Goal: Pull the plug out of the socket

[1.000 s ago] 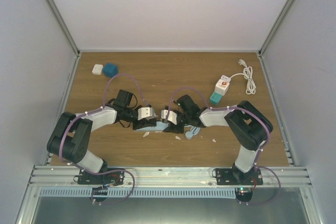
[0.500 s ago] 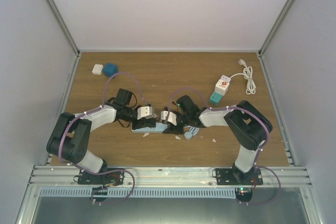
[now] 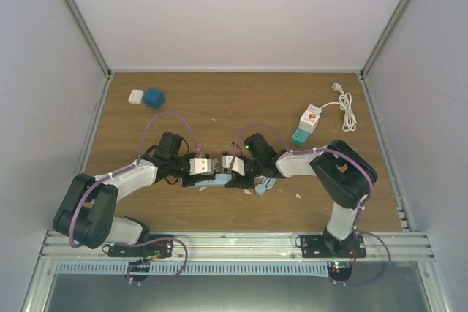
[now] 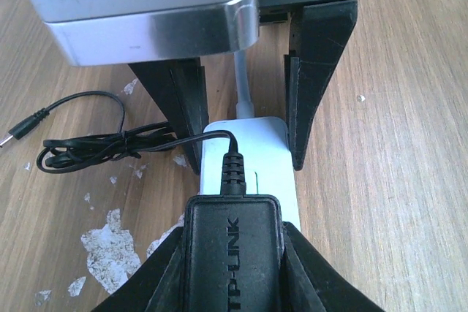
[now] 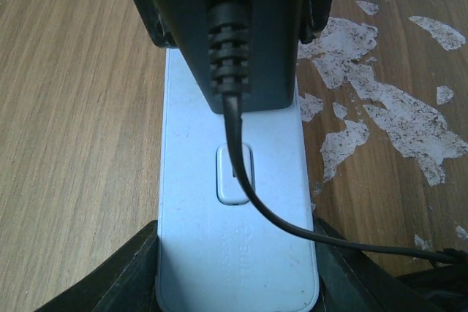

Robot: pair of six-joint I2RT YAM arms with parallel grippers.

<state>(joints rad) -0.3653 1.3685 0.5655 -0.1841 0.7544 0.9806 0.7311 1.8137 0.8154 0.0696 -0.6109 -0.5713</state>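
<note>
A black TP-LINK plug adapter (image 4: pixel 232 253) sits on a pale blue-white socket strip (image 4: pixel 248 155) lying on the wooden table. My left gripper (image 4: pixel 232 242) is shut on the adapter, one finger on each side. My right gripper (image 5: pixel 235 261) is shut on the near end of the strip (image 5: pixel 234 202), with the adapter (image 5: pixel 234 34) further along it. In the top view the two grippers, left (image 3: pixel 205 173) and right (image 3: pixel 229 172), face each other over the strip (image 3: pixel 219 179) at the table's middle front. Whether the prongs are still seated is hidden.
The adapter's thin black cable (image 4: pixel 88 144) lies bundled beside the strip. A grey coiled cord (image 3: pixel 263 186) lies by the right gripper. A white cube (image 3: pixel 135 96) and a blue cube (image 3: pixel 153 97) are back left. A white socket block (image 3: pixel 311 120), teal block (image 3: pixel 300 137) and white cord (image 3: pixel 345 107) are back right.
The left arm's shoulder and elbow have swung left and down. Both grippers and the strip have stayed about where they were, still holding the same things.
</note>
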